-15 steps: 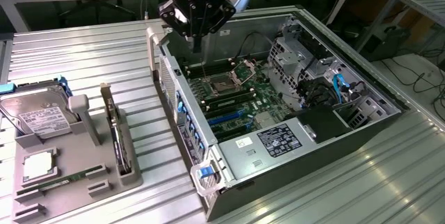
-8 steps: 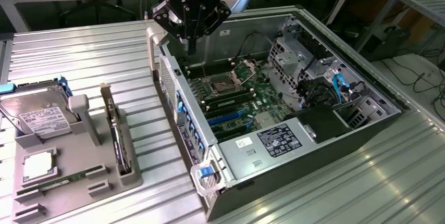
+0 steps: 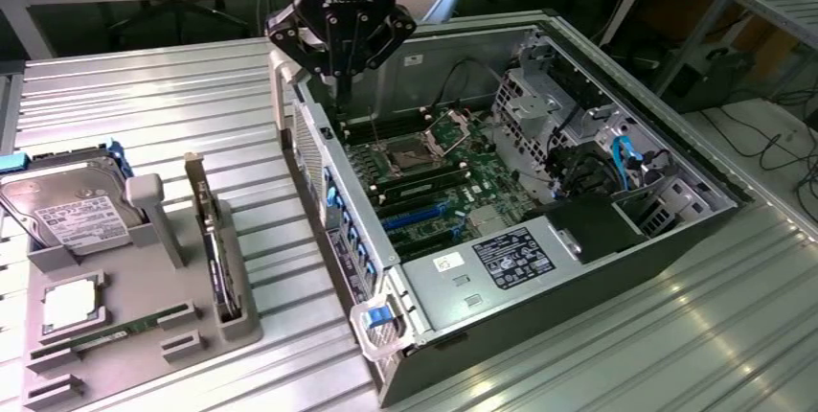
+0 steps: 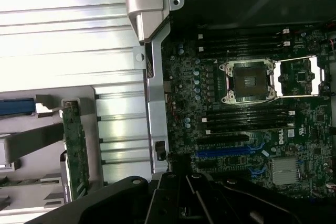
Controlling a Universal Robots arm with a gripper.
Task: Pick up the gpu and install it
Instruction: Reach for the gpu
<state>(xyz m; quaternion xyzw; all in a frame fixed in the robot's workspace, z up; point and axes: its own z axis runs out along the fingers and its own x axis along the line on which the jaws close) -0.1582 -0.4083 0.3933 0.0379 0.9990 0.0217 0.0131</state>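
The gpu [image 4: 75, 150] stands on edge in the grey holder [image 3: 141, 287] on the bench [image 3: 167, 96], well apart from the gripper [image 3: 341, 67]. The jaws are closed and empty above the computer case [image 3: 614, 278]. The card's long axis runs along its slot, and its silver bracket seems to be at the far end. It is likely light, stiff and fragile, so the bare top edge is the place to grip.

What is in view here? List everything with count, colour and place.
table: one, silver, ribbed, under everything
computer case: one, black, open, at the exterior view's right
motherboard: one, green, inside the computer case
holder: one, grey, at the exterior view's left
hard drive: one, silver, in the holder
processor: one, silver, in the holder
memory stick: one, green, in the holder
gpu: one, green, on edge in the holder
gripper: one, black, shut, holding nothing, above the computer case's wall nearest the holder
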